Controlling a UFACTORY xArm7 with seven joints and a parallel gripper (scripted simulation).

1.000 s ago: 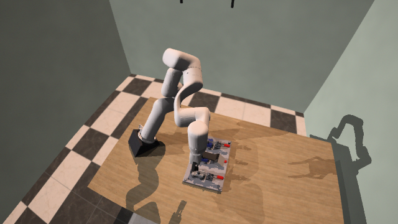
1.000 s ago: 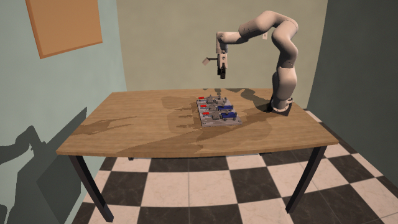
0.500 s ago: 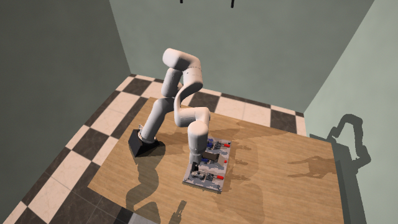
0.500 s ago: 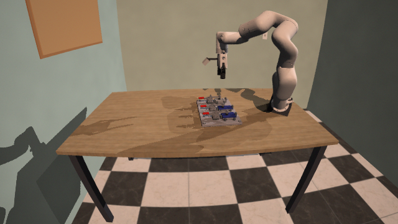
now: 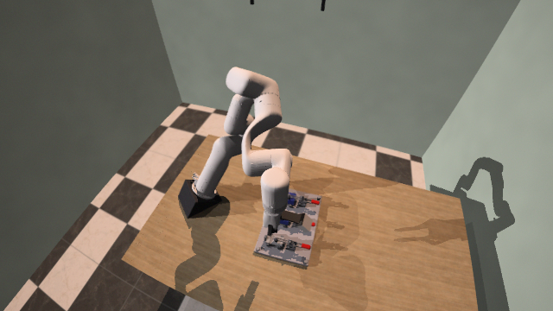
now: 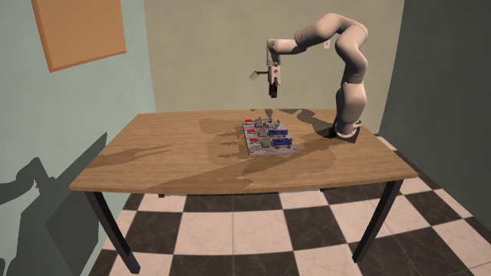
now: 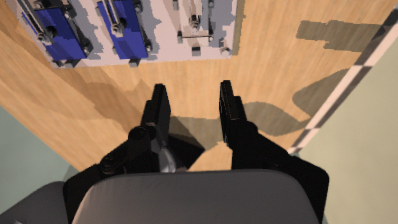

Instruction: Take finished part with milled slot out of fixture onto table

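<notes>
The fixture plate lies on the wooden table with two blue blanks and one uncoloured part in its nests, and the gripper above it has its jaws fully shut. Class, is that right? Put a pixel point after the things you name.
Not quite: the jaws of the gripper (image 6: 273,96) (image 7: 198,82) stand apart, with nothing between them, as the wrist view shows. The rest of the statement stands.

blue blanks (image 6: 282,142) (image 7: 62,37), clamp handles (image 5: 306,246) (image 6: 254,139) of red colour, fixture plate (image 5: 287,259) (image 6: 268,152) (image 7: 170,56) greyish, surface (image 5: 389,242) (image 6: 173,169) (image 7: 280,65) brown with wood grain, floor (image 5: 321,149) (image 6: 257,231) in dark and pale checks, claw (image 5: 271,229) (image 6: 273,96) (image 7: 193,95) black
</notes>
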